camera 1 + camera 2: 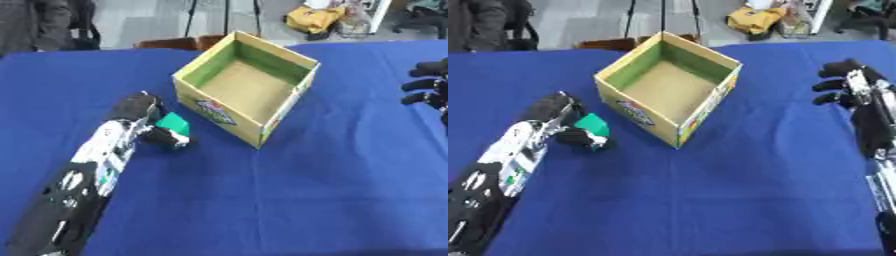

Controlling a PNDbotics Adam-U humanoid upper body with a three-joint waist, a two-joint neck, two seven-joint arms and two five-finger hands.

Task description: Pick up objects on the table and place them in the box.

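Fingers (166,136) of left hand (140,112) curled round green object (174,122); right hand (846,82) fingers relaxed, touching nothing

box (262,124): yellow outside, green and tan inside | tablecloth (262,200): blue | held object (173,122): green

Black left hand (140,112) on a black arm with silver-white joints.

Left hand (144,117) partly hides green object (173,123).
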